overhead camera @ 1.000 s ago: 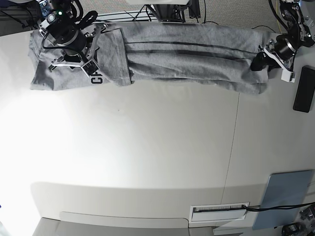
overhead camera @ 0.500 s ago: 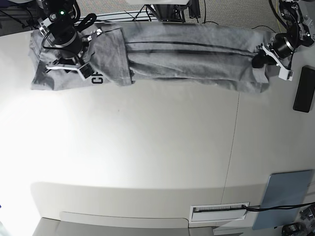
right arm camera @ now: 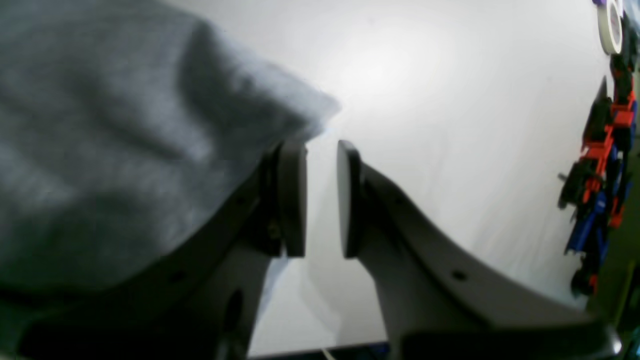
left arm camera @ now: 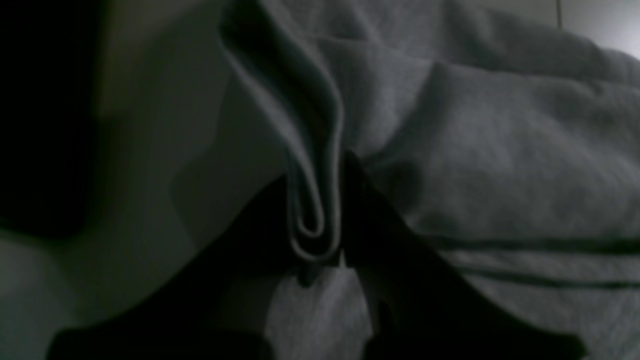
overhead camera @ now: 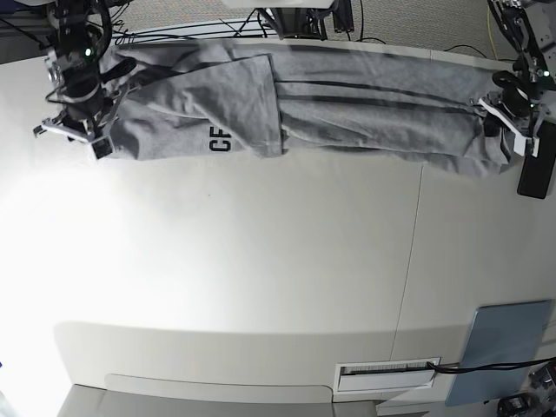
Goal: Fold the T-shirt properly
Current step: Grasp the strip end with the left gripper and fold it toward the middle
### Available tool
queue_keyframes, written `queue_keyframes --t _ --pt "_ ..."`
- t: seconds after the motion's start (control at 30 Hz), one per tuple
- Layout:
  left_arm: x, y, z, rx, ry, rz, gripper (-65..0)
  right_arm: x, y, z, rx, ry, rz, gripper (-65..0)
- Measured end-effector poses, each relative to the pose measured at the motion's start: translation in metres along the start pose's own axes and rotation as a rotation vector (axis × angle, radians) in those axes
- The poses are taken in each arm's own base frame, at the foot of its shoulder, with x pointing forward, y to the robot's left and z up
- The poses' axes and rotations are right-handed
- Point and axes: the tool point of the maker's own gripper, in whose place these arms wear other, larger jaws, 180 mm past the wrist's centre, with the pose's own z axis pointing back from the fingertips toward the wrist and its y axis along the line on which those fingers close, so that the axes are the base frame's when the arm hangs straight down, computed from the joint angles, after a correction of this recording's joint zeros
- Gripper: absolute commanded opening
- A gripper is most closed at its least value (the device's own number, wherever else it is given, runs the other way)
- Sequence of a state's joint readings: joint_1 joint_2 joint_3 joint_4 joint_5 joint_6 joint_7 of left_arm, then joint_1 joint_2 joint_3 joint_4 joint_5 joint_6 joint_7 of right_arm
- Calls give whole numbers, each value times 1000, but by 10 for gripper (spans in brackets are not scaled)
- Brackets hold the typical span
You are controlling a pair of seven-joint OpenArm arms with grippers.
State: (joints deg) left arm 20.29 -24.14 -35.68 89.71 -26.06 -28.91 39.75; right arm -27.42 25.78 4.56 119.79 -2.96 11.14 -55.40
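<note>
The heather-grey T-shirt (overhead camera: 347, 104) lies stretched in a long band across the far side of the table, with black lettering (overhead camera: 218, 139) showing beside a folded-over flap. My left gripper (overhead camera: 504, 113) is at the shirt's right end. In the left wrist view this gripper (left arm camera: 317, 250) is shut on a doubled fold of the T-shirt (left arm camera: 500, 150). My right gripper (overhead camera: 74, 135) hovers at the shirt's left end. Its pads (right arm camera: 292, 195) stand apart with bare table between them, so my right gripper (right arm camera: 320, 195) is open. The T-shirt (right arm camera: 125, 125) lies against its left finger.
A black phone (overhead camera: 536, 169) lies beside the left gripper at the table's right edge. A grey-blue pad (overhead camera: 508, 347) and a white labelled strip (overhead camera: 387, 373) sit at the near right. Red and blue parts (right arm camera: 600, 165) and a tape roll (right arm camera: 610, 25) lie off to the side.
My left gripper closed on the shirt's right end and drew it rightward; the lettering slid right with it. My right gripper moved left, off the flap, to the shirt's left edge.
</note>
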Motion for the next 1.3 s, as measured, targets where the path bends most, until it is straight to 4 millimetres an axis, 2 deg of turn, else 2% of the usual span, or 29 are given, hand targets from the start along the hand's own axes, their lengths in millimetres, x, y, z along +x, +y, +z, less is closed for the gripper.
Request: queue_keyframes --t 0.13,0.27,0.47,0.57,0.67,0.87,0.97,1.07,1.3 --pt "22 -16 11 -38 -40 -40 -650 3 -7 -7 -18 2 -17 -536" --pt "28 -45 26 -132 -77 -7 -650 17 -15 -9 -38 -34 -29 -536" --pt "24 -111 46 -351 -143 60 -650 27 -15 -10 -19 -61 -60 -536" --pt "32 -135 54 -422 -200 100 -650 29 -15 -10 -14 -69 -65 -536" --pt "36 -163 54 -496 -214 99 -650 29 -15 -10 -15 -68 -64 -536" --pt "18 -237 48 -680 -128 57 -650 29 -15 -10 -15 -68 -65 -536" --pt "11 -255 37 -650 -103 42 -650 29 -15 -10 -15 -68 -64 -536" --pt "4 -278 36 -685 -74 -6 -650 29 -15 -10 -15 -68 -65 -536" --pt "22 -333 43 -816 -119 -15 -650 29 -15 -10 -15 -68 -65 -536"
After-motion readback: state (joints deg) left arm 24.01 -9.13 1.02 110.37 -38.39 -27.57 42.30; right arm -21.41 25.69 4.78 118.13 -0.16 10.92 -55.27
